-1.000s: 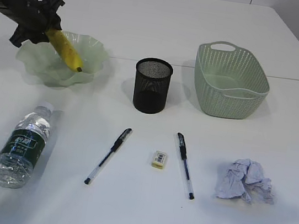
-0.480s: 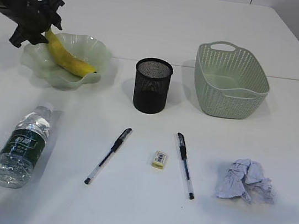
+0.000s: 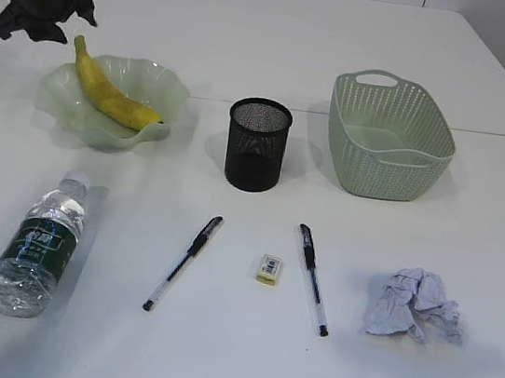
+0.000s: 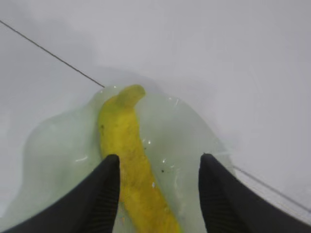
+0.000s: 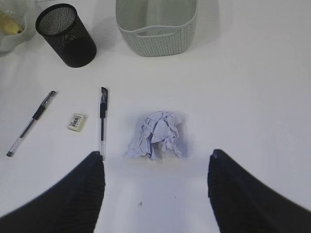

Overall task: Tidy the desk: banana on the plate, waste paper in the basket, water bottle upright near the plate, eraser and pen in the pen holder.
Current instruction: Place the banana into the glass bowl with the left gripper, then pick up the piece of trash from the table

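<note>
The yellow banana (image 3: 111,94) lies in the pale green ruffled plate (image 3: 171,85) at the back left; it also shows in the left wrist view (image 4: 131,160). My left gripper (image 3: 44,0) is open and empty, lifted above and behind the plate's left rim (image 4: 58,141). My right gripper (image 5: 155,167) is open, hovering above the desk in front of the crumpled waste paper (image 5: 155,135), which sits at the front right (image 3: 415,306). The water bottle (image 3: 37,248) lies on its side at the front left. Two pens (image 3: 184,262) (image 3: 312,277) and the eraser (image 3: 269,268) lie in front of the black pen holder (image 3: 257,145).
The sage green basket (image 3: 388,137) stands at the back right, empty inside. A seam between two tabletops (image 3: 495,136) runs behind the basket and plate. The right arm does not show in the exterior view.
My left gripper let go of the banana, which settled flat in the plate, then rose up and back to the left. The plate shifted slightly. Nothing else moved.
</note>
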Tool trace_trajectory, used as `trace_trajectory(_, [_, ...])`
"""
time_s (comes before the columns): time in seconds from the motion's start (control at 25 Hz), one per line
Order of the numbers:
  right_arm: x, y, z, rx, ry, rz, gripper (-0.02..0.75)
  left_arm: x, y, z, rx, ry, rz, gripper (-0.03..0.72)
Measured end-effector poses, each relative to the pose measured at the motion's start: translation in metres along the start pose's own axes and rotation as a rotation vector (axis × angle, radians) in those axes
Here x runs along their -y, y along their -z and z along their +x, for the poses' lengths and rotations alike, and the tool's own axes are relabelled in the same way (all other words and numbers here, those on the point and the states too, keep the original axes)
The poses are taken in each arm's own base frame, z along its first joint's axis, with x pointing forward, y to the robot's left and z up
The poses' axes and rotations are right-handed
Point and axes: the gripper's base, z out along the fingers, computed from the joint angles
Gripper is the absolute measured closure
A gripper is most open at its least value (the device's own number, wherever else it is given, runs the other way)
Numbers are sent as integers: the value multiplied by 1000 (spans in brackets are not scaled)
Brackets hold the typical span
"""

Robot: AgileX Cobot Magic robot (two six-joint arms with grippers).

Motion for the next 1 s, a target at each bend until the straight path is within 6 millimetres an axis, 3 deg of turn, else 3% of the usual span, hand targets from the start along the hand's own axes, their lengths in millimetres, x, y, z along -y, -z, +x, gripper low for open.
trace_trajectory(0.6, [0,0,-1,6,0,0,244,6,89,1,-342,-635,-150,318])
trace_trajectory(0.8, [0,0,0,-4,0,0,244,5,119,3,-460,-746,-177,318])
trace_trajectory(1.0, [0,0,4,-47,0,2,244,14,152,-4,-418,-765,-157,340])
